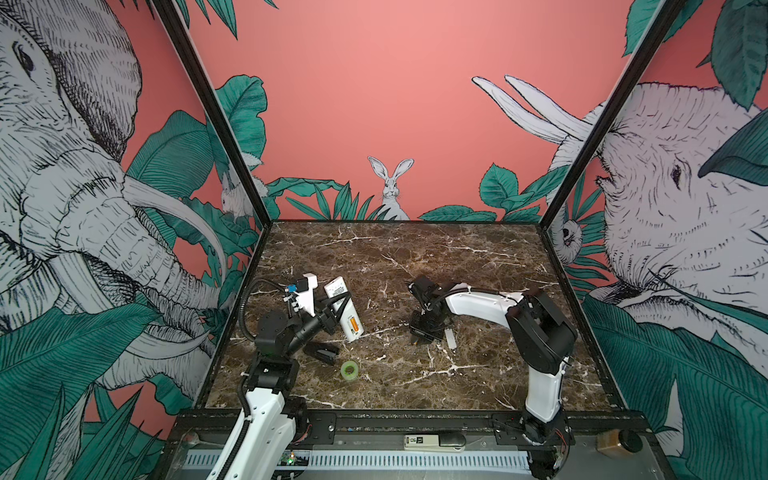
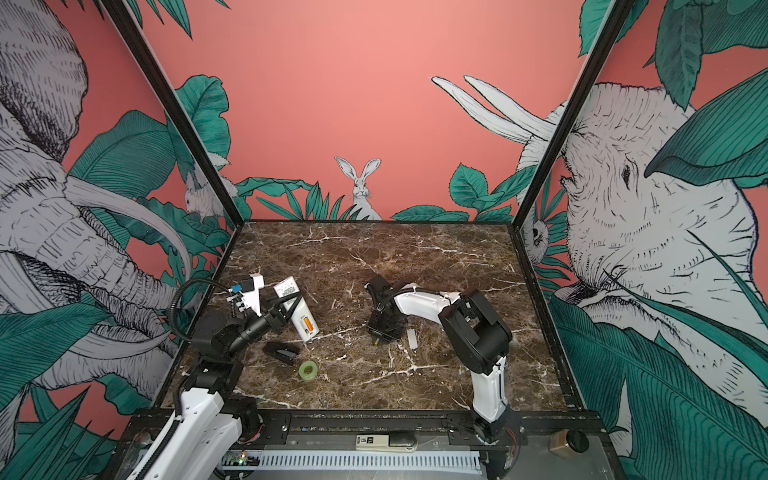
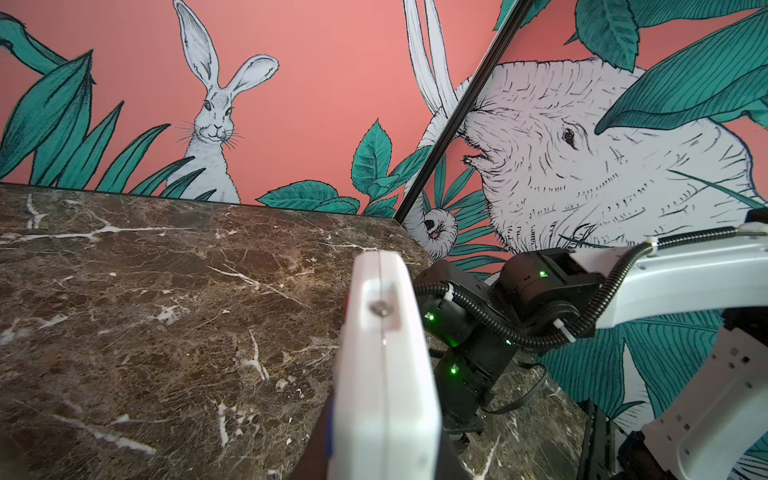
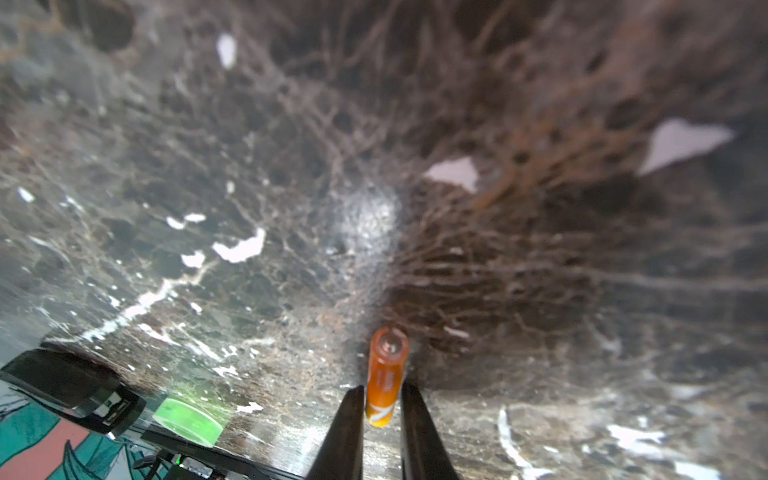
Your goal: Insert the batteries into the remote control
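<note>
The remote control (image 1: 335, 287) is white and is held tilted on its edge at the table's left, its battery bay uncovered. One orange battery (image 1: 353, 323) sits in the bay. My left gripper (image 1: 338, 305) is shut across the remote's middle; the left wrist view shows the remote (image 3: 384, 374) edge-on between the dark fingers. My right gripper (image 1: 417, 340) points down near the table's middle. In the right wrist view it (image 4: 382, 392) is shut on a second orange battery (image 4: 385, 374), whose silvery end faces the camera.
A small grey cover piece (image 1: 450, 338) lies just right of the right gripper. A green tape roll (image 1: 349, 369) and a black object (image 1: 320, 352) lie in front of the remote. A white device (image 1: 434, 441) rests on the front rail. Black frame posts edge the marble table (image 1: 415, 257).
</note>
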`<state>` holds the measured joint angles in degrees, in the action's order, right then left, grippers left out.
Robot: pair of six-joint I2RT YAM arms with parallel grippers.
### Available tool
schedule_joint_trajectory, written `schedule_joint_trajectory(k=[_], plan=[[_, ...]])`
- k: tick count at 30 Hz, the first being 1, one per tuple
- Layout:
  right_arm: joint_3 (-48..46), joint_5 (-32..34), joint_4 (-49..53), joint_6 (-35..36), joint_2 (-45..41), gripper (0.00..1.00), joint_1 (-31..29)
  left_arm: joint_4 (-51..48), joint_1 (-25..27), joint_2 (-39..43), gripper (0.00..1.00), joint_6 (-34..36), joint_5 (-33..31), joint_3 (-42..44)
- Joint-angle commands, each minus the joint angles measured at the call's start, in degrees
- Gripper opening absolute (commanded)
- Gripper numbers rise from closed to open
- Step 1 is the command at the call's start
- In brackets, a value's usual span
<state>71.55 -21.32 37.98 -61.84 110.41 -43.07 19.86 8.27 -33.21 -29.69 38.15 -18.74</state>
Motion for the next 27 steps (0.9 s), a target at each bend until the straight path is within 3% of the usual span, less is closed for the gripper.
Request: schedule_joint_trajectory(k=[1, 9, 27], plan=[[-0.81, 7.51, 6.61, 5.21, 3.31, 0.24, 0.53, 2.58, 0.25, -0.33, 0.00, -1.37, 1.42, -2.14], [1.54, 12.06, 8.12, 9.31, 2.91, 0.38, 1.16, 3.35, 0.20, -0.69, 0.00, -1.77, 1.66, -1.84], [8.01, 13.40, 9.25, 14.79, 7.43, 0.31, 1.19, 3.97, 0.19, -1.94, 0.00, -1.62, 1.49, -1.29]])
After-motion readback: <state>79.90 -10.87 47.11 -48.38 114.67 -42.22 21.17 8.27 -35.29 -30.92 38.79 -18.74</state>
